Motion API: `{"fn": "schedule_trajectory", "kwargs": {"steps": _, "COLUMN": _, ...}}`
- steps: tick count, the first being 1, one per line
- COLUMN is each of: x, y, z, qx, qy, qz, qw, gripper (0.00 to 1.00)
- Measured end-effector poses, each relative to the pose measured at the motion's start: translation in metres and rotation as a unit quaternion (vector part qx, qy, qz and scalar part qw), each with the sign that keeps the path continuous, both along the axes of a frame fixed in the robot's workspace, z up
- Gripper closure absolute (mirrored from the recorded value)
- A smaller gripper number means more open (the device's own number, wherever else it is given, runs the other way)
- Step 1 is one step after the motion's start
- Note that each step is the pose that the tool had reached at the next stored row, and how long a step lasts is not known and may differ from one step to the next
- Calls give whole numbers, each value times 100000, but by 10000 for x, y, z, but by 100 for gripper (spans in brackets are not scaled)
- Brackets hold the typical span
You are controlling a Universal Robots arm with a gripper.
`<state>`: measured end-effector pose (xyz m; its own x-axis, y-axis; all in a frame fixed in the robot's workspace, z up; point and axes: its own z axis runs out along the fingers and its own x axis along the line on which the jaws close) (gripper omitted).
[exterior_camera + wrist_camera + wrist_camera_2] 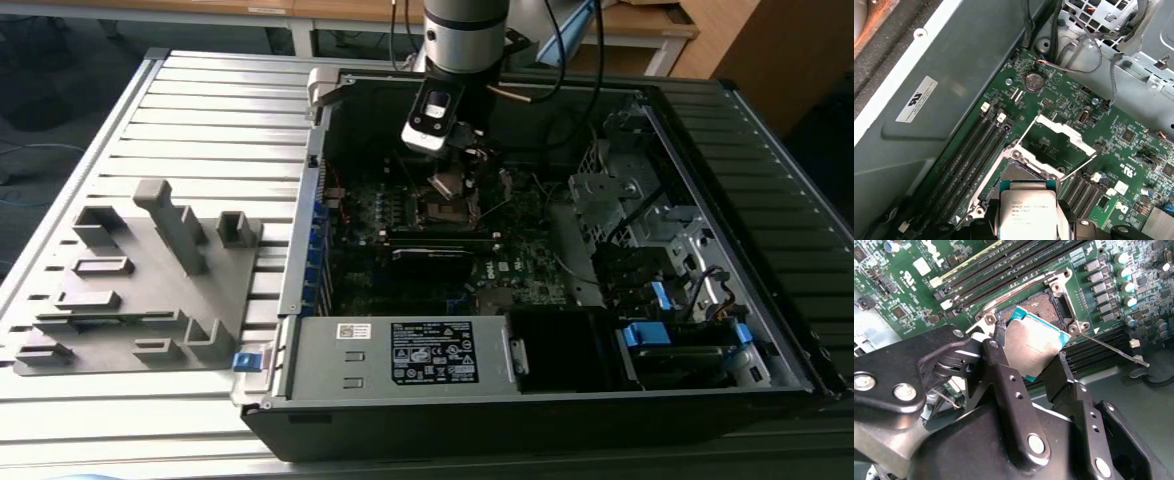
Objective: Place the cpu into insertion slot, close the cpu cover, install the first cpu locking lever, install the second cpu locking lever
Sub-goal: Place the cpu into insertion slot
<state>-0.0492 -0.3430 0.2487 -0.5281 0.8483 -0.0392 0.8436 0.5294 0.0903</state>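
- One black two-fingered gripper (1030, 345) on a silver robot arm (465, 40) reaches into an open black computer case (747, 330) lying on a grey slatted metal table (200, 110).
- Its jaws are closed on the small flat square cpu (1036, 337) with the dull silver-grey metal top, black fingers (1004, 370) pinching two opposite edges.
- The cpu hangs tilted over the near edge of the insertion slot (1026, 167), a square socket with dark centre and shiny silver rim on the green motherboard (1054, 100); whether chip and rim touch cannot be told.
- The cpu cover (1066, 132), a thin silver metal frame with a large window, stands swung up on the socket's side away from the gripper, leaving the socket open from above.
- A thin silver wire lever (1114, 347) juts away from one socket corner, clear of the chip.
- Long black memory slots (974, 150) run close along one side of the socket.
- In the exterior view a grey moulded parts fixture (134, 270) sits on the table, close beside the case at the exterior view's left; a labelled silver power supply (400, 355) lies along the case's nearest edge.
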Motion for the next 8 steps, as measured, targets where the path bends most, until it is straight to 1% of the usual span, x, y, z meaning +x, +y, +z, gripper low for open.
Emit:
{"fn": "schedule_trajectory", "kwargs": {"steps": 2, "x": 0, "y": 0, "z": -1, "qx": 2, "qy": -2, "qz": -357, "qw": 99999, "gripper": 46}}
{"fn": "schedule_trajectory", "kwargs": {"steps": 4, "x": 0, "y": 1, "z": -3, "qx": 10, "qy": -7, "qz": -1719, "qw": 99985, "gripper": 46}}
{"fn": "schedule_trajectory", "kwargs": {"steps": 6, "x": 0, "y": 0, "z": -5, "qx": 0, "qy": 1, "qz": -3565, "qw": 99936, "gripper": 46}}
{"fn": "schedule_trajectory", "kwargs": {"steps": 8, "x": 0, "y": 0, "z": -7, "qx": -1, "qy": 3, "qz": -5359, "qw": 99856, "gripper": 46}}
